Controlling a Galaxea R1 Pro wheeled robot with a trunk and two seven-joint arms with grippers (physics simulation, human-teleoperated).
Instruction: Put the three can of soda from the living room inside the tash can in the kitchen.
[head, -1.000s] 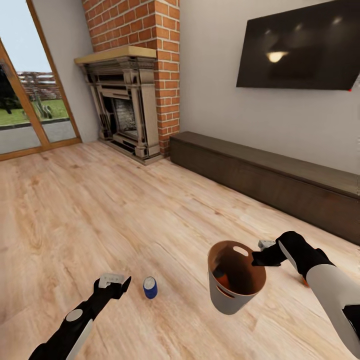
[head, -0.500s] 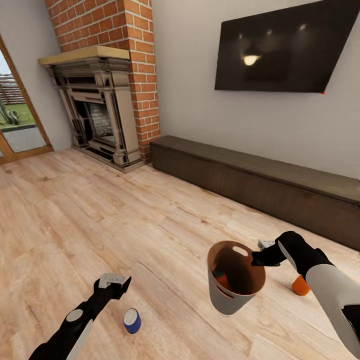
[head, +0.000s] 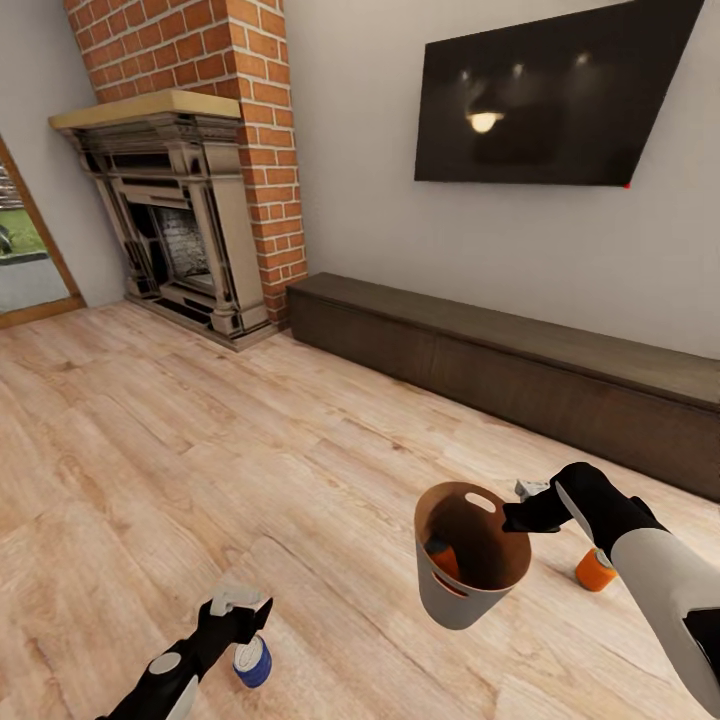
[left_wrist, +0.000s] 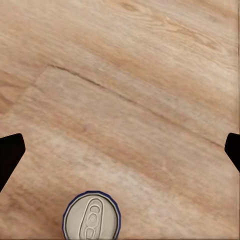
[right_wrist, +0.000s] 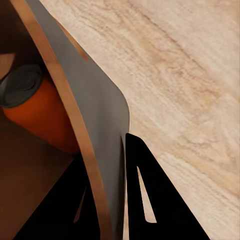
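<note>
On the wooden floor of the living room, beside the brick fireplace, the scene is viewed from a head camera that has swung rightward since the earlier frames: fireplace, wall screen and low dark cabinet are all displaced leftward, and the glass door is almost gone from the edge.

The left tool is seen lower than half a second ago, now directly above the dark blue can, which stands upright on the floor. In the left wrist view the can's silver top is seen end-on, with the two black fingertips spread wide apart and the can not between them.

The right tool is unchanged in pose, clamped on the rim of the tash can, one finger outside the grey wall and one inside. The bin is held tilted, clear of the floor. One orange can is seen lying inside it. A second orange can stands on the floor just behind the right forearm; more of it is exposed than in the earlier frame.

No brand or legible writing can be made out on any can, the bin or the screen.
</note>
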